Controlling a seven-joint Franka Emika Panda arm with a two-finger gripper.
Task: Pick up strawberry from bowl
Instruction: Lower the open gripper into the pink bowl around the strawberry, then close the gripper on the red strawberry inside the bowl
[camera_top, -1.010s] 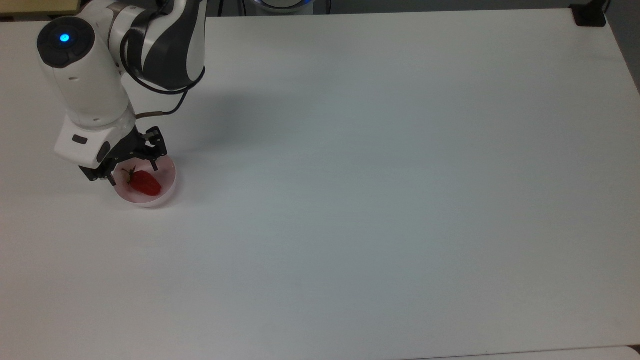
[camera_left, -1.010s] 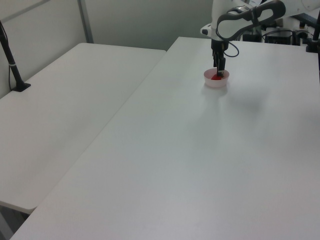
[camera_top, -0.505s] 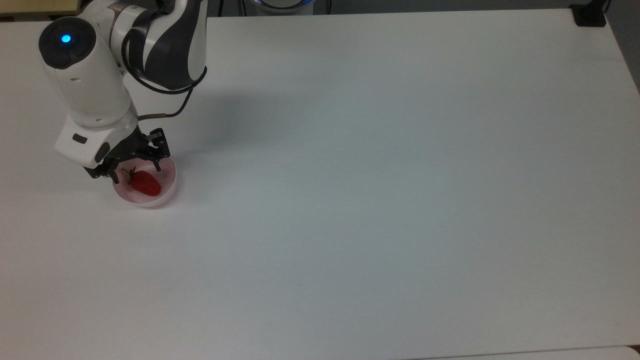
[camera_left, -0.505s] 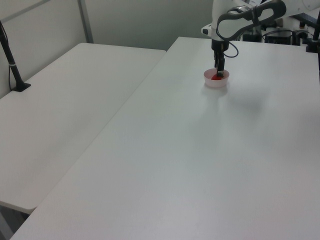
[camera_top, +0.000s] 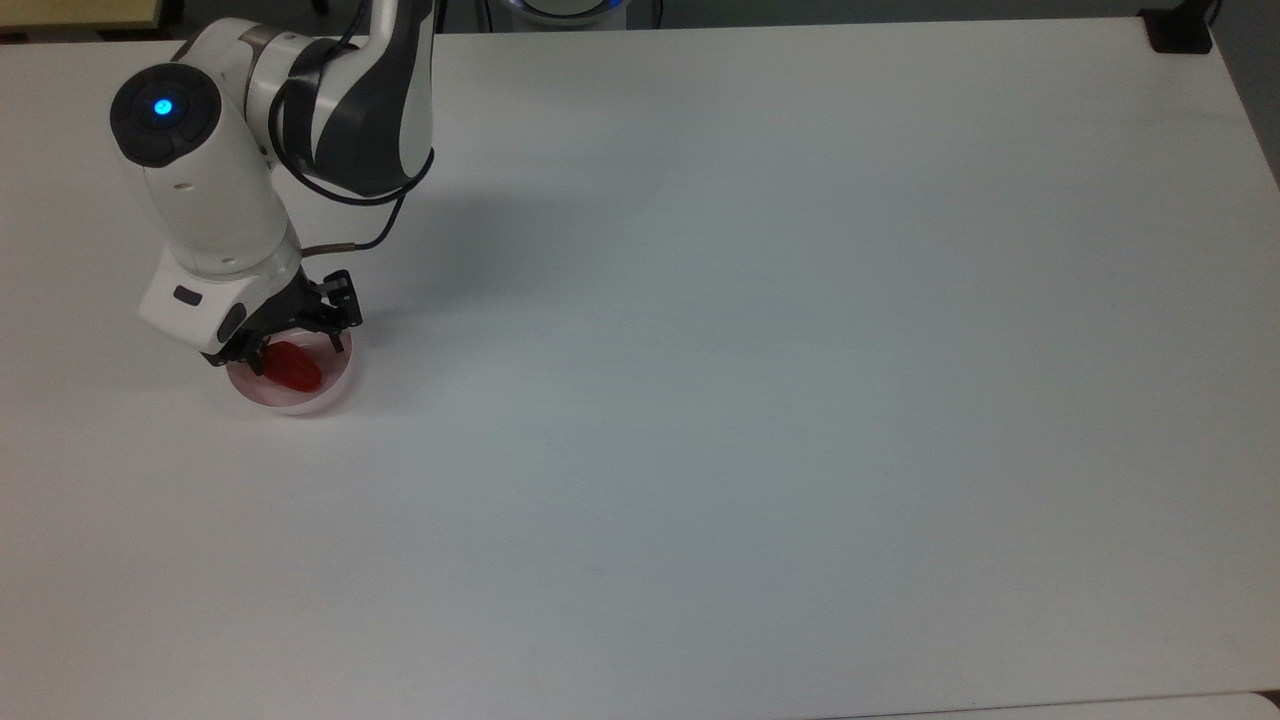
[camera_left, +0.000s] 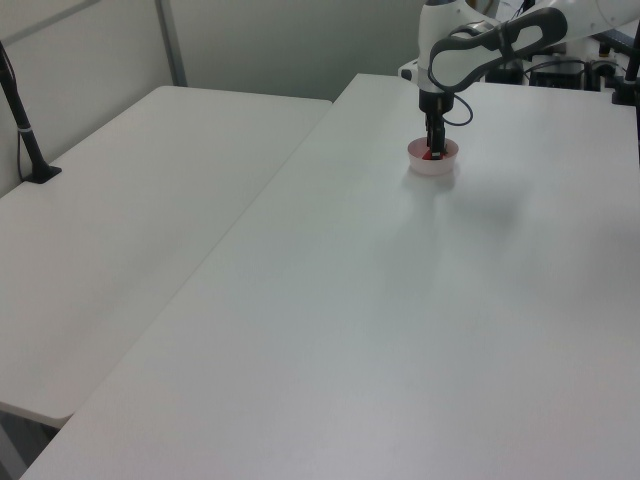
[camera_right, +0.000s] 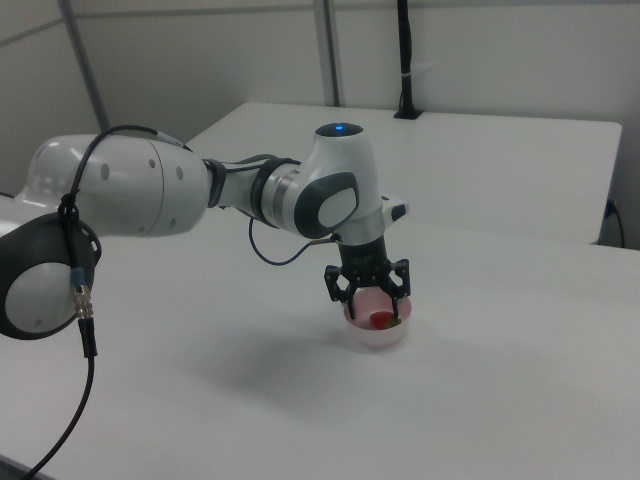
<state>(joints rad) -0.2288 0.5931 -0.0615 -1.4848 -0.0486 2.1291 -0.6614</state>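
I've got the gripper (camera_top: 290, 345) down over the bowl (camera_top: 300, 402), left side of the top view, approx mid-height of the frame. Fingers are spread wide, nothing clamped betw. them. Strawberry (camera_top: 292, 366) lies inside the bowl, red body pointing toward the lower right of the frame; its cap end is tucked under the gripper so I can't see it there.

In the right view the gripper (camera_right: 368, 312) sits at frame centre, pointing straight down, the two fingers (camera_right: 333, 291) reaching down inside the bowl (camera_right: 376, 334), tips a little below the rim. The strawberry (camera_right: 381, 319) shows as a red spot low betw. them, closer to the finger on the right view's right. Can't tell if either finger touches it.

Left view: gripper (camera_left: 434, 152) upper right of frame, dipping into the bowl (camera_left: 433, 166), a bit of red at the tips. Bowl rests on the white table (camera_top: 750, 400). Second table (camera_left: 120, 220) at the left view's left.
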